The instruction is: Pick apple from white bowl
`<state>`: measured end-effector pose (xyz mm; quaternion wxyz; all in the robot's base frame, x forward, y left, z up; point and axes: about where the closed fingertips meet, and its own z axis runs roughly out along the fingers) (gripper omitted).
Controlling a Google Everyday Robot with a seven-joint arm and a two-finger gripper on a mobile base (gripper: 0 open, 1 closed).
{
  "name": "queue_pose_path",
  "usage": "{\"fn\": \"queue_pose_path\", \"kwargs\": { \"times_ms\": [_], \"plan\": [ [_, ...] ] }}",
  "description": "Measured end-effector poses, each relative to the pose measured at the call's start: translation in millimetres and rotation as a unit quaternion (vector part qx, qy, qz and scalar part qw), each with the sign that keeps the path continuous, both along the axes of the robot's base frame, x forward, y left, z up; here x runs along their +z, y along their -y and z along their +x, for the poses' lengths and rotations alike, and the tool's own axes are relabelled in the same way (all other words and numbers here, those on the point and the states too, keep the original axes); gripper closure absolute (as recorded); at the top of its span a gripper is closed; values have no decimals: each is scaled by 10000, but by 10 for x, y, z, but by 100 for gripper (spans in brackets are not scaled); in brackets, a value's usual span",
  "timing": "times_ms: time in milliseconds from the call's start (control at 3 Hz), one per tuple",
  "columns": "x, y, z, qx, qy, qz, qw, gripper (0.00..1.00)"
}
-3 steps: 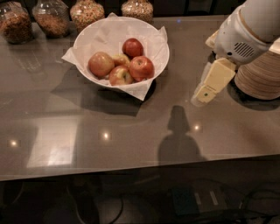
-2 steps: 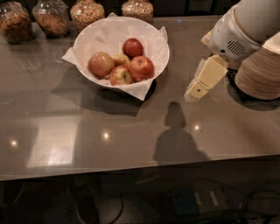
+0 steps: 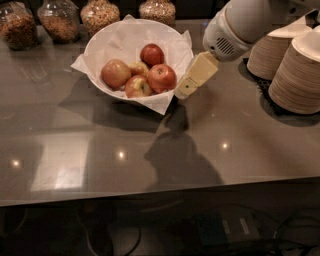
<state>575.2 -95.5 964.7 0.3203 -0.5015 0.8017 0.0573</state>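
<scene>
The white bowl [image 3: 100,45], lined with crumpled white paper, stands on the grey counter at the back left of centre. It holds several apples. The large bright-red apple [image 3: 161,78] lies at the bowl's front right. A smaller dark red apple [image 3: 152,54] lies behind it, a pinkish one [image 3: 116,73] at the left, and a yellow one with a red blush [image 3: 137,87] at the front. My gripper [image 3: 184,91], with cream fingers on a white arm, hangs just right of the bowl's rim, a short way from the bright-red apple.
Stacks of beige paper bowls [image 3: 300,70] stand on a black mat at the right. Several glass jars of grains and nuts [image 3: 100,15] line the back edge. The counter's front edge [image 3: 160,192] runs across the lower part of the view.
My gripper has moved left and a little away from the camera, from beside the paper bowl stacks to the right rim of the white bowl. The apples have not moved.
</scene>
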Motion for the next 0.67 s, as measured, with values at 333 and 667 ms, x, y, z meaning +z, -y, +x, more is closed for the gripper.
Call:
{"fn": "queue_pose_path", "kwargs": {
  "times_ms": [333,667],
  "plan": [
    [13,-219,229,-213,-73,30,9997,0],
    [3,-397,398,-343,-204,67,9992,0]
  ]
}}
